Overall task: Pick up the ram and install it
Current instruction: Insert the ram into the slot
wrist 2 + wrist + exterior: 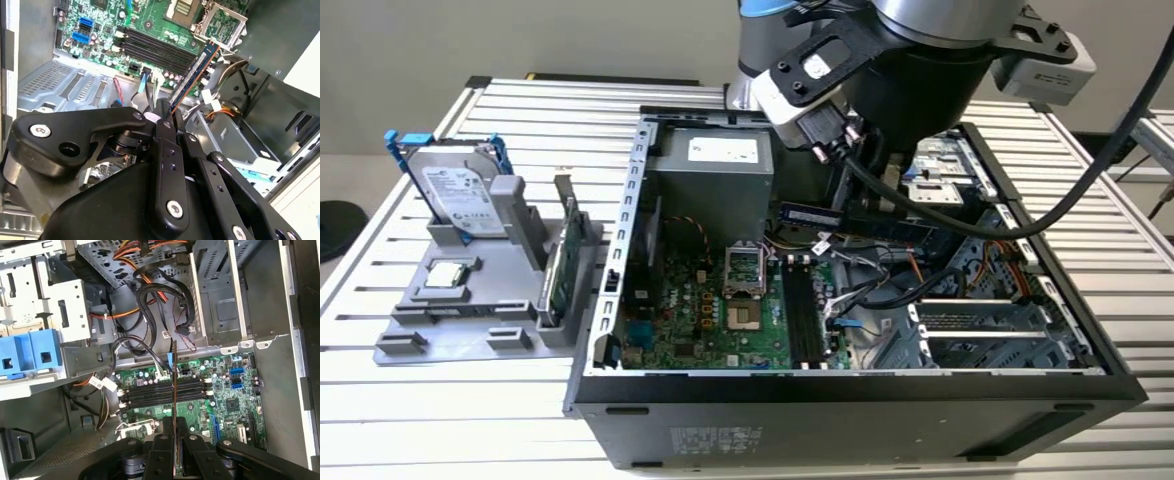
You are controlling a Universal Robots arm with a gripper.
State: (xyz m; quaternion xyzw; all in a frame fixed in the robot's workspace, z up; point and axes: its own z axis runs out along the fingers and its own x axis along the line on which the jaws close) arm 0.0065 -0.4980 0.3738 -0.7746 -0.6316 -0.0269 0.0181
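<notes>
I see the gripper (pixel 170 116) clamped around the middle of the ram (pixel 192 75). The motherboard's memory slots (pixel 150 47) lie just ahead of it, and the ram isn't seated yet.

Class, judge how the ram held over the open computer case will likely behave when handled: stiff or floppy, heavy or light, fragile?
Probably stiff: the ram juts straight from the gripper without sagging. Likely light: it looks a thin strip edge-on in the first wrist view. Possibly fragile, being a thin bare circuit board.
</notes>
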